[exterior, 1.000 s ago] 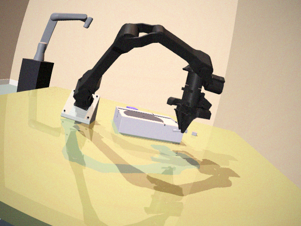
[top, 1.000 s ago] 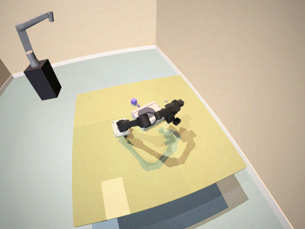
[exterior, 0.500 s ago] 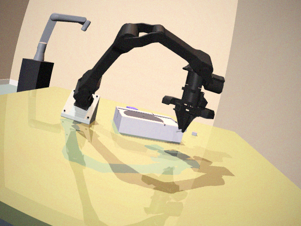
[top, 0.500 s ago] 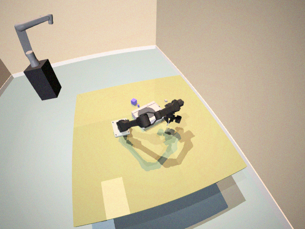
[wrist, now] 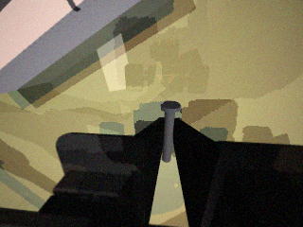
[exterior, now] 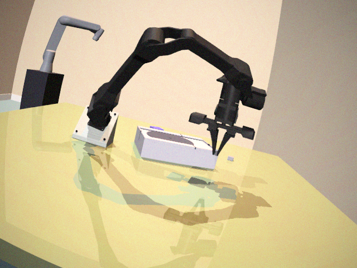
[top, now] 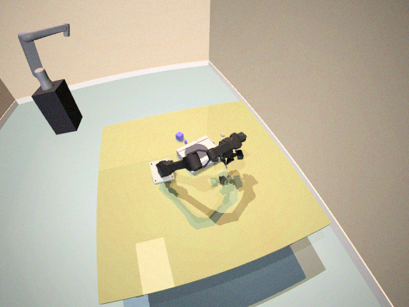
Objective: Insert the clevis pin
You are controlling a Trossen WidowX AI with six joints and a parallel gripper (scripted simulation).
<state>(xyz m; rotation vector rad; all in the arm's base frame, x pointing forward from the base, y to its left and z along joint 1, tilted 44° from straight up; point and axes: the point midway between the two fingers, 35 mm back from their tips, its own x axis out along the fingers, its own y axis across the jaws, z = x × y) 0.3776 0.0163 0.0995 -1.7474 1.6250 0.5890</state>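
Clevis pin is pinched between the parallel-jaw gripper's fingertips, its head showing in the wrist view, so the grasp looks done. It is off the table, near the tray's end. Beyond it, the rimmed steel tray holds the aluminium disc, no pin through it. Left to do, I judge: carry over, align both holes, insert, release and withdraw. Past the tray sits a purple cube.
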